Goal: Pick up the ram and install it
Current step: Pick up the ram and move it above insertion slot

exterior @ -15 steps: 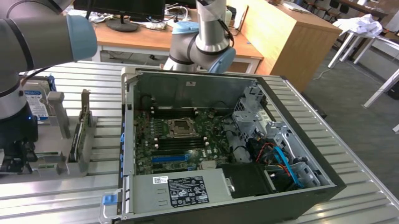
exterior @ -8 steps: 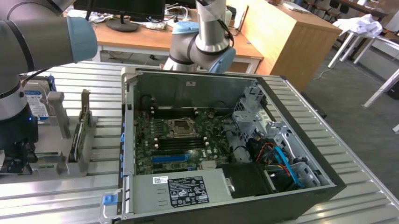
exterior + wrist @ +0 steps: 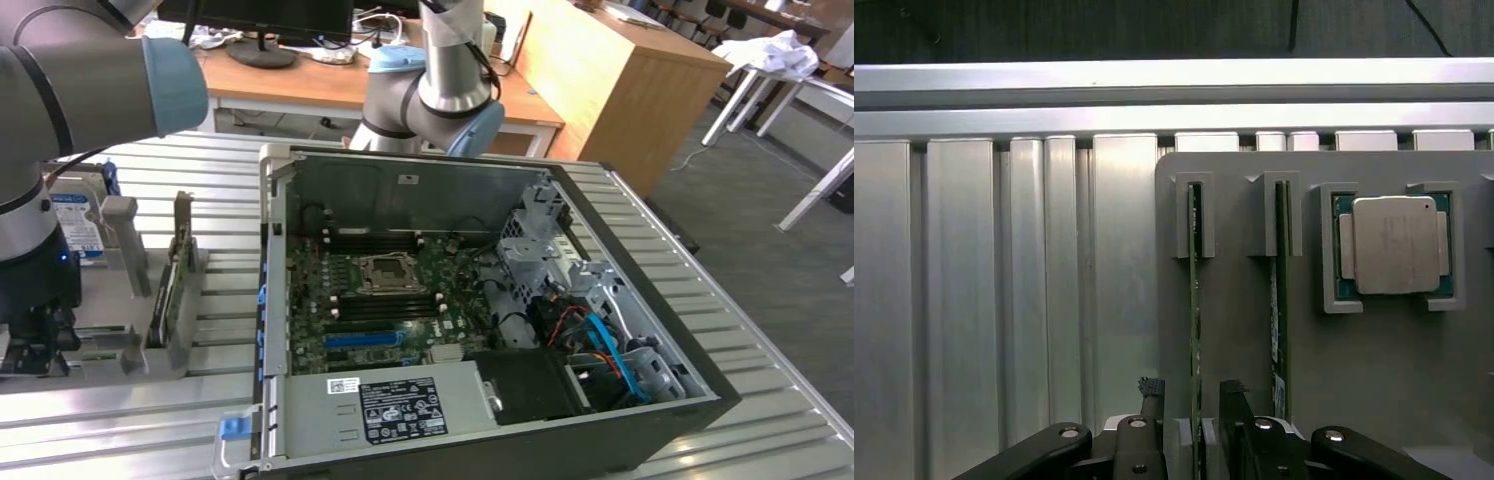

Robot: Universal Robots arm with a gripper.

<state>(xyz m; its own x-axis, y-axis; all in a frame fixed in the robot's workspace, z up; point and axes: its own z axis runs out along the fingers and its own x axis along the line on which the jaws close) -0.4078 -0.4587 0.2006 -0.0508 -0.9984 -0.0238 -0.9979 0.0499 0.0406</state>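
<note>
I judge the pick-up is in hand: my gripper (image 3: 1192,392) stands fingers apart, straddling but not yet clamping the long, thin green ram stick (image 3: 1194,280), which sits on edge in a slot of the grey plastic holder (image 3: 1239,330) on the ribbed aluminium tabletop (image 3: 1004,300). A clean grasp calls for squeezing squarely on its flat faces, then a straight lift. There is writing on the white label (image 3: 400,408) in the open black computer case (image 3: 601,445) and on the hard drive's label, too small to read.

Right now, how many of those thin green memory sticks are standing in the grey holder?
2. One ram stick stands on edge in the slot farther from the silver processor; the other ram stick stands in the slot beside it. Others may be hidden.
</note>
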